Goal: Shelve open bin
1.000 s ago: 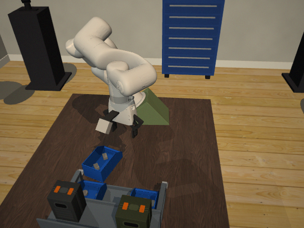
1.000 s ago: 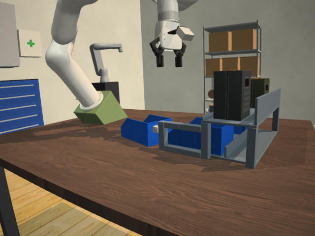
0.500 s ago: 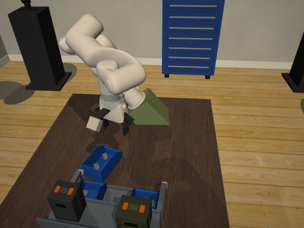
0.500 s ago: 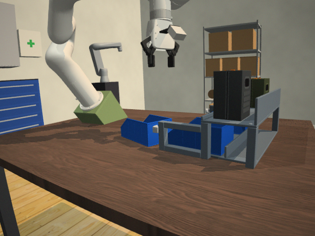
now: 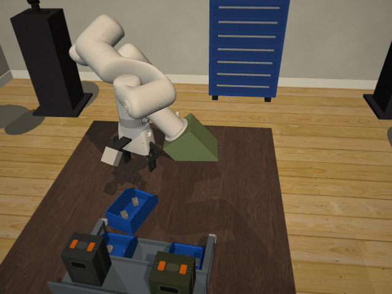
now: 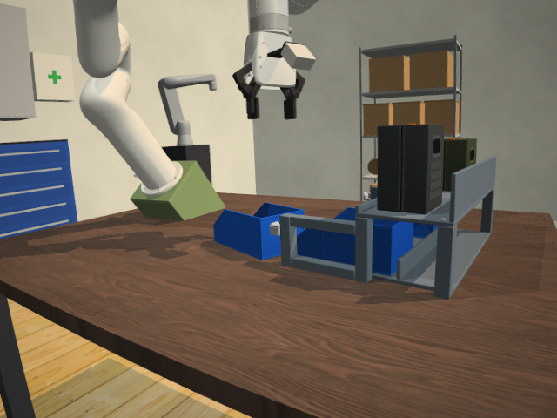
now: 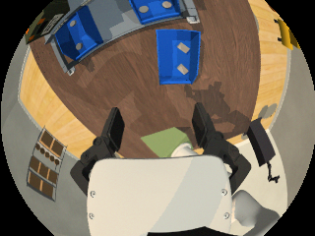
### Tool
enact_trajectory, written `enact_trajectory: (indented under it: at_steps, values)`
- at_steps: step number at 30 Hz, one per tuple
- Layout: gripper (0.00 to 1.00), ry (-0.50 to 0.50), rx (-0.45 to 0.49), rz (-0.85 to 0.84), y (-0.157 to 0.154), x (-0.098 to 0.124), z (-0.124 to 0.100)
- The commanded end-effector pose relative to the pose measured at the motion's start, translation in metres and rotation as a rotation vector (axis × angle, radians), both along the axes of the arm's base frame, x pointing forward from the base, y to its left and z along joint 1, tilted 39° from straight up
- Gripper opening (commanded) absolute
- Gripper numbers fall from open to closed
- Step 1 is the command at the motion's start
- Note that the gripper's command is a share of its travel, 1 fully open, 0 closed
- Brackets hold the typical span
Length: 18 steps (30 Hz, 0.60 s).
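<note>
Two fingers of the gripper (image 5: 139, 163) (image 6: 271, 109) (image 7: 157, 120) stand fully spread above the table (image 5: 247, 196) (image 6: 270, 324) (image 7: 231, 64), released and grasping nothing.

our open xArm Gripper (image 5: 139, 165) (image 6: 271, 116) (image 7: 157, 113) shifted in the top view toward the left edge of our counter (image 5: 253, 190) (image 6: 224, 314) (image 7: 236, 64) and slightly toward its far edge, our arm's raised elbow (image 5: 106, 26) swung leftward too
</note>
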<state>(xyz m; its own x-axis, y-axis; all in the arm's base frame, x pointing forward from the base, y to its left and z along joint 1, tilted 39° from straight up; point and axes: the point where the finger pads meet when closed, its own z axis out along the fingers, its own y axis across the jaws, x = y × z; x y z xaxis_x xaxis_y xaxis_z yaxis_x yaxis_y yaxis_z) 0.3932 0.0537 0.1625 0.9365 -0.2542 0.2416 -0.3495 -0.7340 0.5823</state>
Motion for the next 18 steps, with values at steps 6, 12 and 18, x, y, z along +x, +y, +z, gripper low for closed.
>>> enact_trajectory:
  at_steps: [6, 12, 18]
  values:
    - [1.00, -0.007, 0.004, 0.001, -0.0183, -0.0073, 0.0174]
    - [1.00, -0.007, 0.004, 0.001, -0.0183, -0.0073, 0.0174]
    - [1.00, -0.007, 0.004, 0.001, -0.0110, -0.0039, 0.0117]
